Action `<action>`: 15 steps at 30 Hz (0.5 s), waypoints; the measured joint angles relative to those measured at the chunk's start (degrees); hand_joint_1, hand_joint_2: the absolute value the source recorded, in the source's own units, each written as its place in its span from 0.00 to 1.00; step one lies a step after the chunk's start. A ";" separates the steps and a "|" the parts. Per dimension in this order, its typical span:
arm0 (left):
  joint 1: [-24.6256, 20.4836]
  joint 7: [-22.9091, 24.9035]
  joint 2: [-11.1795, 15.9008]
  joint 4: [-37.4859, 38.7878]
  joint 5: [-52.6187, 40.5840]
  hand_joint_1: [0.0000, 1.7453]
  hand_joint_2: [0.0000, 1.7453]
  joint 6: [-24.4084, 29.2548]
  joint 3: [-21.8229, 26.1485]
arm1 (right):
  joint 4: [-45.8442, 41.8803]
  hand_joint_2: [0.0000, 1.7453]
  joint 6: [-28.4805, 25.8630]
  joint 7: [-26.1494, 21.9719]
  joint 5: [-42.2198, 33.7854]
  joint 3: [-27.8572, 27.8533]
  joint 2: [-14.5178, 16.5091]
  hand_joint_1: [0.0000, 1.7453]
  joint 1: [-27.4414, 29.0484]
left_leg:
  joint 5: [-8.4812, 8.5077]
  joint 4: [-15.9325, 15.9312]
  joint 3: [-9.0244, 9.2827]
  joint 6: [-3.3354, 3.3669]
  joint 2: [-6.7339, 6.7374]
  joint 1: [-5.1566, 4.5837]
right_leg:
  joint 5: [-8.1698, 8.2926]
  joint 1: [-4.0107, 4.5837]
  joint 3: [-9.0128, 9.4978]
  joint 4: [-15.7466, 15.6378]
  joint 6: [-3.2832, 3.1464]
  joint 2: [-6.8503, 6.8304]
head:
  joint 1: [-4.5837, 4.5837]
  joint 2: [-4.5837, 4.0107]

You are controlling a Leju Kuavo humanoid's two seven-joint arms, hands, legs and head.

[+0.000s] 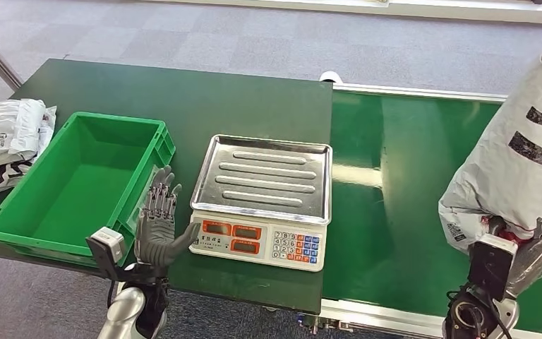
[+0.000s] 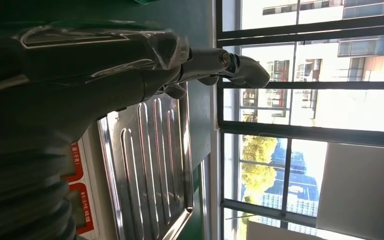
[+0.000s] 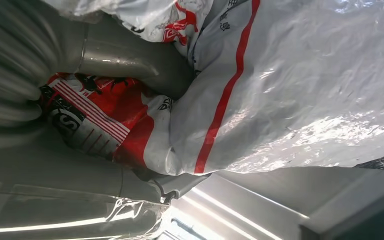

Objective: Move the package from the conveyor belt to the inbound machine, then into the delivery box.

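My right hand (image 1: 529, 258) grips the lower end of a large grey plastic package (image 1: 521, 152) with black lettering, held upright above the green conveyor belt (image 1: 388, 191) at the far right. In the right wrist view the package (image 3: 290, 85) shows grey film with red print, pressed against my thumb (image 3: 130, 57). The scale (image 1: 261, 194), with a bare steel pan and a keypad front, stands on the dark green table. My left hand (image 1: 159, 219) is raised with fingers spread between the scale and the green crate (image 1: 77, 183). The steel pan (image 2: 150, 170) lies beyond my left fingers (image 2: 220, 65).
The green crate holds nothing. Other grey packages (image 1: 7, 141) lie at the table's far left edge. A metal rail (image 1: 416, 92) borders the belt's far side. Grey carpet surrounds the table.
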 joint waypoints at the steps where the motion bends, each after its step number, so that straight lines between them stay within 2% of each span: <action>1: -0.09 -0.16 0.04 0.00 0.02 0.00 1.00 0.34 -0.03 | -1.13 1.00 0.01 -0.19 1.06 0.84 0.07 1.00 0.48 | 0.00 0.00 -0.01 0.00 0.00 0.00 | 0.00 0.00 0.00 0.00 0.00 0.00 | 0.00 0.00; 5: -0.58 -1.34 0.22 0.00 -0.79 0.00 1.00 2.71 -0.32 | -4.83 1.00 1.26 1.42 9.87 6.86 0.08 1.00 2.13 | 0.00 -0.02 -0.01 0.00 0.03 0.01 | 0.00 0.02 -0.02 0.00 0.00 0.02 | -0.01 0.00; 10: -0.64 -3.39 0.31 -0.82 -5.02 0.00 1.00 8.85 -0.75 | -5.25 1.00 0.25 6.70 29.43 19.44 -0.91 1.00 2.92 | 0.01 -0.02 -0.02 -0.01 0.02 0.05 | -0.01 0.05 -0.03 0.01 -0.01 0.01 | 0.00 0.00; 15: -0.59 -3.79 0.54 -1.44 -4.29 0.00 1.00 10.00 -1.40 | -3.63 1.00 0.69 8.81 31.66 29.68 -2.12 1.00 2.83 | 0.01 -0.02 -0.05 -0.01 0.01 0.03 | -0.01 0.03 -0.03 0.01 -0.01 0.00 | 0.01 0.00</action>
